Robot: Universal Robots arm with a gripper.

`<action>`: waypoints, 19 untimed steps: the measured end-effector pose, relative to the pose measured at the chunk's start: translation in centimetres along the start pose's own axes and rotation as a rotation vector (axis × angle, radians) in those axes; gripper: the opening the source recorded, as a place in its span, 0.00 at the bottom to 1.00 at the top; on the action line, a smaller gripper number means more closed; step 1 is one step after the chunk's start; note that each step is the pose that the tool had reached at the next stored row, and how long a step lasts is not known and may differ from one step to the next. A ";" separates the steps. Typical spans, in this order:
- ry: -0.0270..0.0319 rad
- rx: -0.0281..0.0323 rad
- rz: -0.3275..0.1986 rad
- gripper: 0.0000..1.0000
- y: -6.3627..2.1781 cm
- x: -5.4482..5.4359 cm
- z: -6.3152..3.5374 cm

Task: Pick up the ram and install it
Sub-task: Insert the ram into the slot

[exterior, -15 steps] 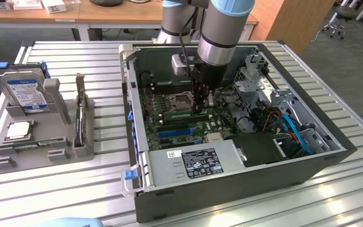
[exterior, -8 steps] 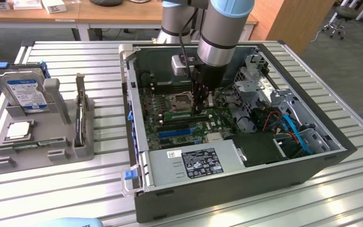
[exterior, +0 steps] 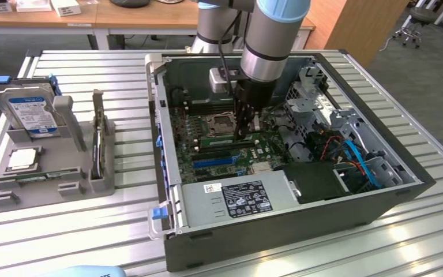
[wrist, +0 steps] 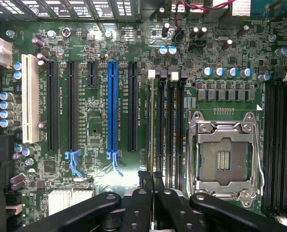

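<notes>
Looking mid-frame in the exterior view, you find your black end effector (exterior: 244, 134) clenched low inside the open grey computer case (exterior: 299, 231), apparently gripping the long green ram stick (exterior: 220, 140), which stands on the green motherboard (exterior: 206, 157) beside the empty silver CPU socket (exterior: 220, 122). Pickup is done; full seating is unconfirmed. One stick, one end effector.

We see a ribbed metal table (exterior: 67, 236) on a grey floor (exterior: 429, 52). Light wooden desks (exterior: 129, 22) run beyond the table's far edge. Past its far corner, on the exterior view's right, stand a wooden panel (exterior: 360, 26) and a castored office chair (exterior: 414, 26). The light is even.
</notes>
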State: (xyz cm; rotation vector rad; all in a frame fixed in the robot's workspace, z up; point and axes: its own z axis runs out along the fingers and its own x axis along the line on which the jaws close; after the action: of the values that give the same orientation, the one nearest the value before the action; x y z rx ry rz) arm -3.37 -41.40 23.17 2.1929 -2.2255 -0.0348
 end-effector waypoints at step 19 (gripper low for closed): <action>0.0000 -0.0001 0.007 0.12 0.08 -0.1 0.15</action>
State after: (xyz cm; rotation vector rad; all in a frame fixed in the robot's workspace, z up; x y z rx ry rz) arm -3.45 -41.29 23.03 2.1850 -2.2332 -0.0348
